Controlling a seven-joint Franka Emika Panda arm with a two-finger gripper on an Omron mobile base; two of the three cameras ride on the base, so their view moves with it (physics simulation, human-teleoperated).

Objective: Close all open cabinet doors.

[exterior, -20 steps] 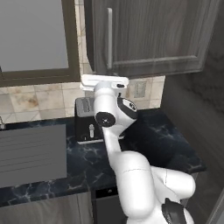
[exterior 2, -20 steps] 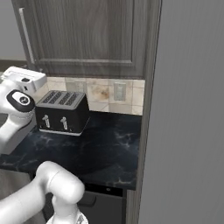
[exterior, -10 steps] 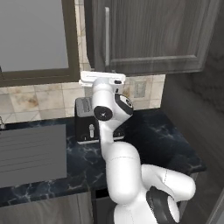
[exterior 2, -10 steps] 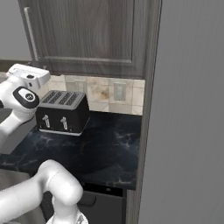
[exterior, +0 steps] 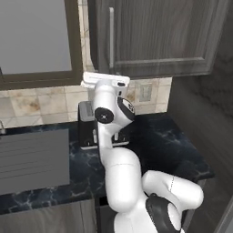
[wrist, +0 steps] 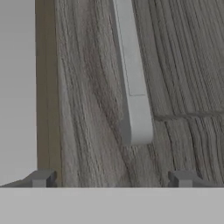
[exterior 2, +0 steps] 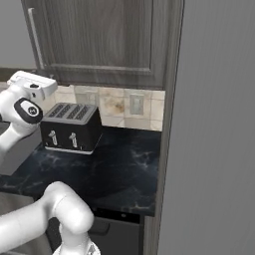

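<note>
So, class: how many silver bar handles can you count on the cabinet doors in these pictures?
1. The handle runs vertically along the left edge of the upper door, above the toaster. Others may lie outside the views.

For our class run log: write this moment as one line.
gripper: open | facing cabinet door, below handle end | toaster on counter

- I see a black four-slot toaster (exterior 2: 70,127) standing on the dark marbled worktop (exterior 2: 124,164), back near the tiled wall (exterior: 27,102).
- An outlet plate (exterior 2: 135,104) sits on the tiles to the toaster's right.
- A sink (exterior: 32,157) lies left of the toaster.
- A tall grey panel (exterior 2: 214,124) fills my right side.
</note>
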